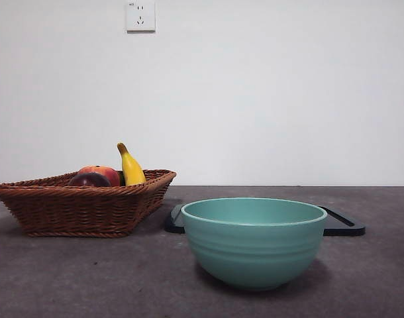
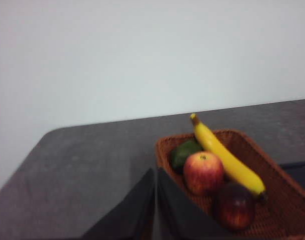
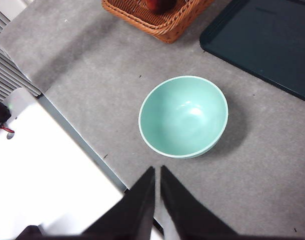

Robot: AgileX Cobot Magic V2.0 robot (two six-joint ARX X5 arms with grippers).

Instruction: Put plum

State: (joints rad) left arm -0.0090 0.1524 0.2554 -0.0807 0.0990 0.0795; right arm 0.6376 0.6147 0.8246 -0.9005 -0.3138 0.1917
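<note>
Left gripper (image 2: 156, 172) jaws pressed together just short of the basket (image 2: 277, 185), plum (image 2: 234, 205) seemingly nearest it beside red apple (image 2: 203, 172), right gripper (image 3: 157, 172) likewise closed, high above the teal bowl (image 3: 183, 116).

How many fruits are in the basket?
4 that I can see: the banana across the middle, the red apple beside it, a green fruit behind the apple, and the dark plum nearest the camera. More could hide below the basket rim.

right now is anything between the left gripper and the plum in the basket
Nothing visible blocks it. The plum lies exposed at the near end of the basket, with the red apple and banana beside it, not over it. The left gripper, jaws shut, hangs just short of the basket.
</note>
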